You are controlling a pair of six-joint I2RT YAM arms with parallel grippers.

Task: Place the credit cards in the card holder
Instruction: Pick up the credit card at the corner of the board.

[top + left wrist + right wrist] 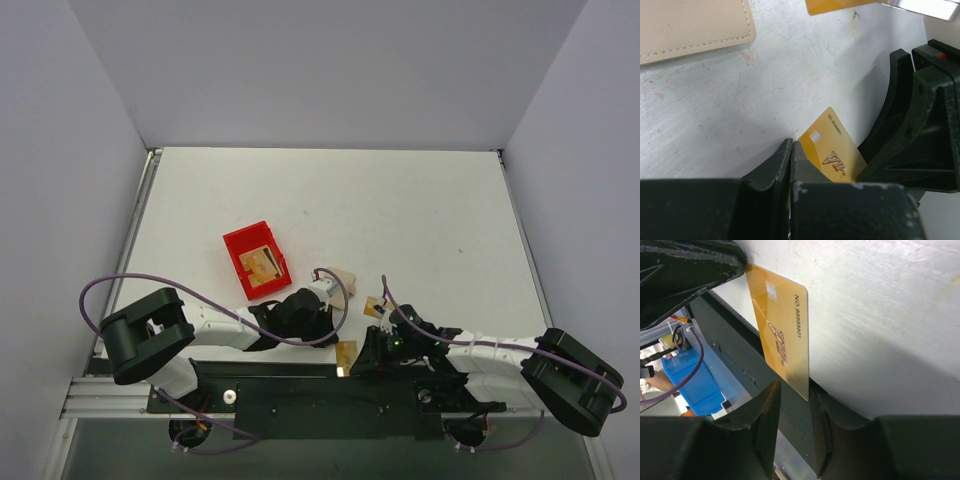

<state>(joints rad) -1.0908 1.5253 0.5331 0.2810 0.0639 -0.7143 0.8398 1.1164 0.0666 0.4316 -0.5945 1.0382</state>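
Right wrist shows pickup underway: the released right end effector (pixel 795 390) straddles a card (pixel 782 335) touched by the clenched left end effector (pixel 791 147); next, a square pinch, then lift.

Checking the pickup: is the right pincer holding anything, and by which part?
Nothing gripped: the right pincer straddles one end of the yellow card at the edge of the table, with a gap showing. The shut left pincer touches its opposite corner.

We've a bin (pixel 238 243) left of centre on the table (pixel 430 210) w/ cards in it; card holder (pixel 343 277) right of bin, one card (pixel 376 307) right of holder, another card (pixel 346 353) in front, at near edge.
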